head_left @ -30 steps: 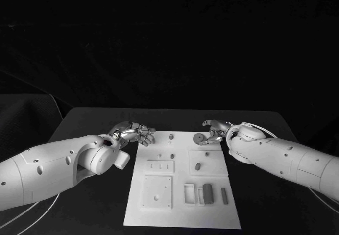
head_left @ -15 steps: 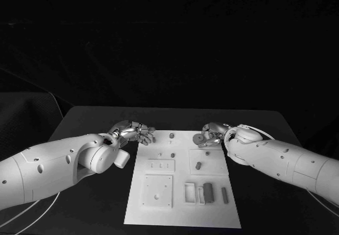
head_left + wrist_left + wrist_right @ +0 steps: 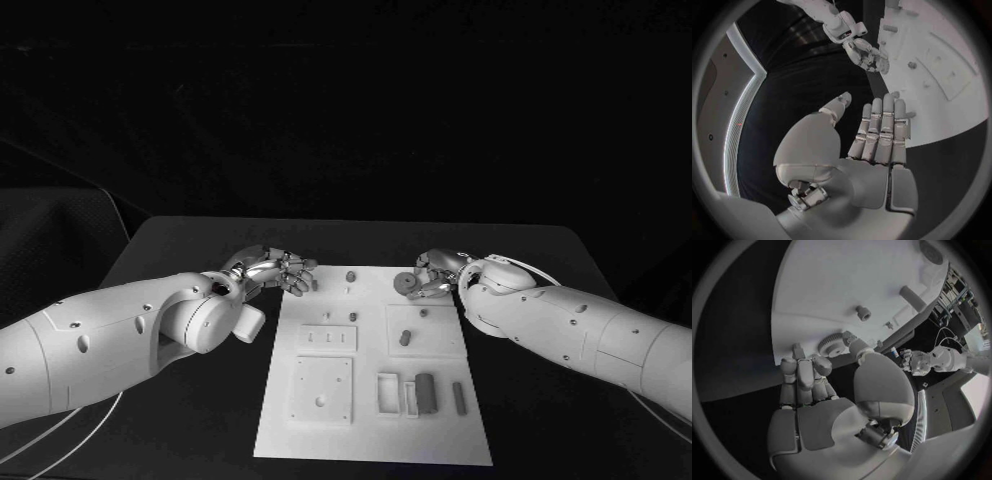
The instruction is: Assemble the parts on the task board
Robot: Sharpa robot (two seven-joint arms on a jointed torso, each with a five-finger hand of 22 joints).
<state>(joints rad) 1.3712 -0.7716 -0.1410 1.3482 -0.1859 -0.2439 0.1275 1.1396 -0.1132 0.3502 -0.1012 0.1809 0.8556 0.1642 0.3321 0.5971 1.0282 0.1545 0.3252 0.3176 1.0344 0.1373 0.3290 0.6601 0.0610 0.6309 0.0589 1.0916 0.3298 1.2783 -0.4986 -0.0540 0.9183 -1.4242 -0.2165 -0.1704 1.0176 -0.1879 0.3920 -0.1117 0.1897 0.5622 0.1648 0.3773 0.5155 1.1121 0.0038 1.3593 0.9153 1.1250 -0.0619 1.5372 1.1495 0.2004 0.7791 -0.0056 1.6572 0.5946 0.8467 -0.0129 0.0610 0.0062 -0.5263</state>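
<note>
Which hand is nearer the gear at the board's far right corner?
Right. The right hand has its fingers at the gear; the left hand hovers open off the task board's far left corner.

The right hand point(image 3: 433, 274) has stayed over the task board's far right corner, fingers closing around the small gear point(image 3: 831, 344) there. The left hand point(image 3: 274, 272) stayed off the board's far left corner.

Robot lab bench: black table point(image 3: 188, 240); white task board point(image 3: 368, 440)

Black table point(image 3: 202, 240) against a dark, unlit backdrop.
</note>
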